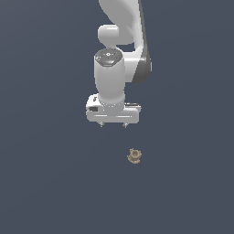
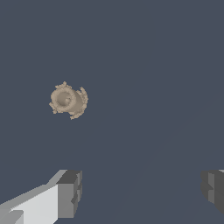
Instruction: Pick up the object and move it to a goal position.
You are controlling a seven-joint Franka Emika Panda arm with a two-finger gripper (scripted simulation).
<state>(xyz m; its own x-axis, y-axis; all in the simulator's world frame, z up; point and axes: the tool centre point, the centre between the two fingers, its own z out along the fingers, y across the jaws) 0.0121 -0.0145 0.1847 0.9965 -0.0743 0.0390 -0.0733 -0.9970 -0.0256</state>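
1. Nearest in the wrist view: our gripper (image 2: 140, 192) with the two fingers spread wide and nothing between them. Finger pads (image 2: 70, 192) look dark grey, blocky and ribbed, on a white body.
2. The object (image 2: 68, 100) lies on the floor beyond the fingers, well apart from them and off to one side of the gap, so we are not lined up yet.
3. In the exterior view the gripper (image 1: 113, 124) hangs above the floor, and the object (image 1: 134, 156) sits below it, offset toward that view's right.
4. Step in hand, as we judge it: approach. We should shift sideways until the object is centred between the fingers, then descend straight.
5. The object is tan-brown, a short cylinder with a hollow end and a flared, bumpy rim. It seems to stand upright on its end; close across the body, not the rim.
6. The floor (image 1: 45, 183) is flat, matte, dark blue-grey. No goal marker visible.
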